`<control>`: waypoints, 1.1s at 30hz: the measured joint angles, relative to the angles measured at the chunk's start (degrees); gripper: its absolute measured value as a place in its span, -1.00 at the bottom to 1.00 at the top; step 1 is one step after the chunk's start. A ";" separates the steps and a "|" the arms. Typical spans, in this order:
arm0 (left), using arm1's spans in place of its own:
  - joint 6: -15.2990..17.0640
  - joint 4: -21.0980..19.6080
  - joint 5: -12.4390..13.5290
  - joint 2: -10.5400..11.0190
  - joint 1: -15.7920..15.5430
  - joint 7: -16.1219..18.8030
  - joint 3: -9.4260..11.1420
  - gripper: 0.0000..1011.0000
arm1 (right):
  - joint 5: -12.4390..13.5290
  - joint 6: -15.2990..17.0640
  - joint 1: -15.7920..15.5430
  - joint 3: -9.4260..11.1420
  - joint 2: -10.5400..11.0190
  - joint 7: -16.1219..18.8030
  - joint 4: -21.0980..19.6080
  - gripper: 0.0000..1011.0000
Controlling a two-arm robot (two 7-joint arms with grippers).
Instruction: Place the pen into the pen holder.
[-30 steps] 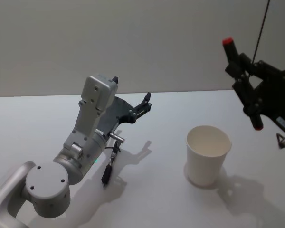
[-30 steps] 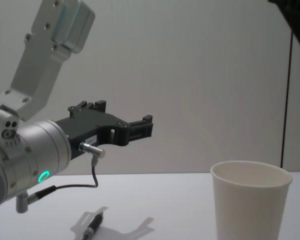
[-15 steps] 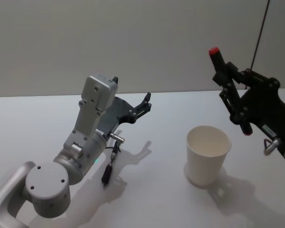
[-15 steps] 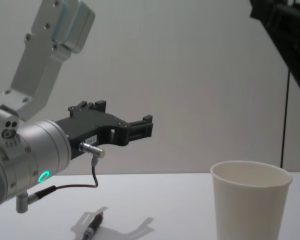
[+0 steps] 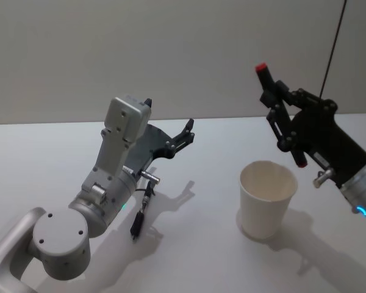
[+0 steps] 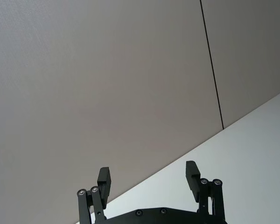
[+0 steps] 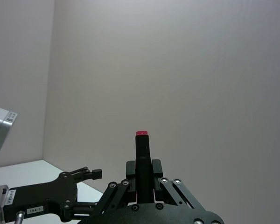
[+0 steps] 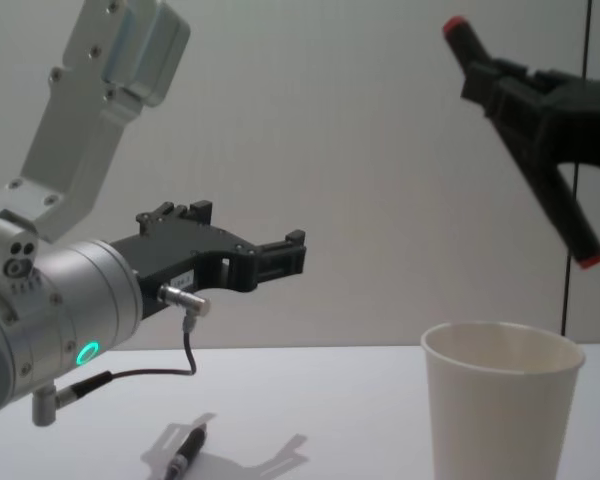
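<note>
We count two pens, one tilted above the single cup [image 5: 265,210] on the worktop [image 5: 195,244]. The right end effector [image 5: 280,110], clamped on that pen, hides its middle. The left end effector [image 5: 188,130] is parked with fingers apart.

A plain white tabletop [image 5: 201,262] is running back to a pale wall [image 5: 189,55], which is meeting it along the far edge. The pen holder [image 5: 267,198], an off-white paper cup with a rolled rim, is standing upright and open-mouthed on the right half, well short of the far edge and casting a soft shadow beside its base. On the left half, a black pen is lying on the surface. Cup and pen are sitting well apart.
</note>
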 joint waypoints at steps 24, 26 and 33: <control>0.00 0.00 0.00 0.00 0.00 0.00 0.00 0.98 | -3.39 2.72 1.79 -2.97 -2.38 1.57 4.82 -0.61; 0.00 0.00 0.00 0.00 0.00 0.00 0.00 0.98 | -3.59 2.82 1.84 -3.06 -2.43 1.44 5.01 -0.61; 0.00 0.00 0.00 0.00 0.00 0.00 0.00 0.98 | -4.26 3.05 2.16 -3.40 -2.68 0.77 5.81 -0.61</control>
